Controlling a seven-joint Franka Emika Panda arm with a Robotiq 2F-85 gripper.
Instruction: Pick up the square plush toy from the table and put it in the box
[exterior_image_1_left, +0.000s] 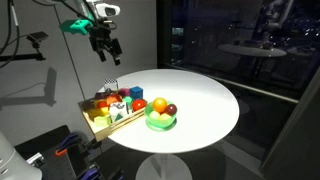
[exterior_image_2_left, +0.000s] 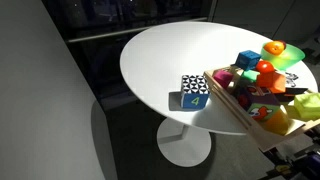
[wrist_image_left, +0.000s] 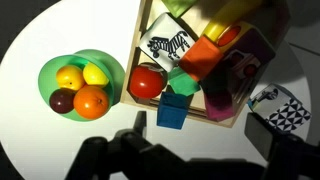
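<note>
While the pincer (exterior_image_1_left: 106, 52) gapes, the box (exterior_image_2_left: 235, 110) runs off-frame.

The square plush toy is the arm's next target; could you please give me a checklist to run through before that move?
1. Square plush toy is on the table, outside the box: ok.
2. Gripper is open and empty: ok.
3. Gripper is lined up over the plush: not ok. It hangs high, and the wrist view shows the plush at its right edge.
4. Gap between plush and box wall is wide enough for a finger: cannot tell.
5. Free space in the box among the coloured toys: cannot tell; it looks crowded.
</note>
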